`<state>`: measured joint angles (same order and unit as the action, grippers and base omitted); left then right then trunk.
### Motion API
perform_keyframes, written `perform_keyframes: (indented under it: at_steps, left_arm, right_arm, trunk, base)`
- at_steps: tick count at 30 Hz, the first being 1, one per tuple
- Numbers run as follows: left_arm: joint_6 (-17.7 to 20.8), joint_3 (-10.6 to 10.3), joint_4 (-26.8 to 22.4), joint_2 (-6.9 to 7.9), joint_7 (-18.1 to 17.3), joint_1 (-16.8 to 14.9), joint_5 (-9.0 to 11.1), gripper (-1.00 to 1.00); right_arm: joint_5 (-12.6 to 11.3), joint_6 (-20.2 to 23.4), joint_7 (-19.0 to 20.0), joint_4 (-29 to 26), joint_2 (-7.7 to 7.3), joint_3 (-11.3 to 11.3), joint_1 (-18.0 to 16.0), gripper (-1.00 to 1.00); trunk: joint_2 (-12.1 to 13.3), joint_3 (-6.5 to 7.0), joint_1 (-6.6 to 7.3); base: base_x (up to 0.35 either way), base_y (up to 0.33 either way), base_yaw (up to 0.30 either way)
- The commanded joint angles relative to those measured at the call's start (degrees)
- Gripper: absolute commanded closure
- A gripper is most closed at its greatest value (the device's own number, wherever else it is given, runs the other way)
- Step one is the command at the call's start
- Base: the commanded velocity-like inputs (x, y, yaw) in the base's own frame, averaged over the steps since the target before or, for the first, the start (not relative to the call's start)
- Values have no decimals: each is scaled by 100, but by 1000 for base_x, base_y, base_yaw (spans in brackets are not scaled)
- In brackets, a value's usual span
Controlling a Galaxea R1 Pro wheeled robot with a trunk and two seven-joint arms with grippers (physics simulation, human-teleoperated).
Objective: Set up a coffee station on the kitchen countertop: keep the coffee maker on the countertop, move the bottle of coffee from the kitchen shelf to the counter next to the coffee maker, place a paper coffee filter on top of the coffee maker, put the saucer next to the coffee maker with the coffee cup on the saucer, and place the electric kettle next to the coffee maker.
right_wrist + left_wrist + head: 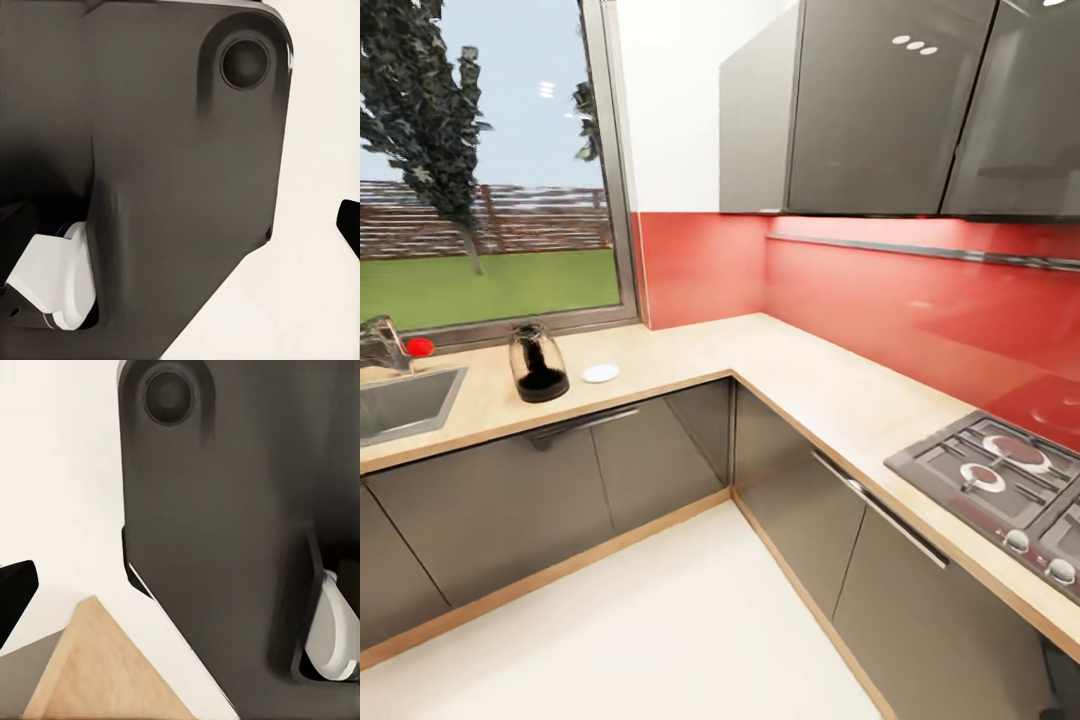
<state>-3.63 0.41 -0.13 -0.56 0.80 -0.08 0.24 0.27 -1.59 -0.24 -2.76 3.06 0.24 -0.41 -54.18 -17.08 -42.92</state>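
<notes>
At the wrist cameras, close up: a dark grey robot body panel with a round recess, and a white rounded part set in a cut-out at its edge. The right wrist view gives the same kind of panel and white part. A black tip enters the edge of each wrist view, left and right; whether the fingers are released or clenched cannot be told. Pale floor lies behind; the left wrist view also catches a wedge of light wood.

Head view, outward:

- Counter: light tan, L-shaped, running under the window and turning along the red wall.
- Kettle: rounded smoky glass, black base, upright on the counter below the window, between the sink and the corner.
- Saucer: small, round, white, flat on the counter just beside the kettle, on its corner side, not touching it.
- Sink: steel basin set into the counter at the far left, with a tap behind it and a small red object beside the tap.
- Hob: dark gas burners and knobs, at the right end of the counter.
- Base cabinets: glossy grey doors with bar handles, wood-toned plinth.
- Wall cabinets: glossy grey, above the red splashback.
- Window: lawn, fence and tree outside.
- Floor: plain white.
</notes>
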Motion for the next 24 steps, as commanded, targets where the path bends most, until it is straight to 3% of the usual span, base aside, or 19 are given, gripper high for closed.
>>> perform_keyframes:
  at_steps: [1, 24]
  left_arm:
    - [-15, 3, 1, -1, 8, -1, 2, -100]
    - [-15, -5, -4, -12, 9, -1, 2, -100]
  right_arm:
    - [3, -17, -2, 3, -1, 2, -3, -100]
    - [0, -17, -2, 3, 2, 2, -3, -100]
  trunk:
    - [38, 13, 22]
    - [960, 426, 528]
  base:
    - [0, 0, 277]
    - [0, 0, 277]
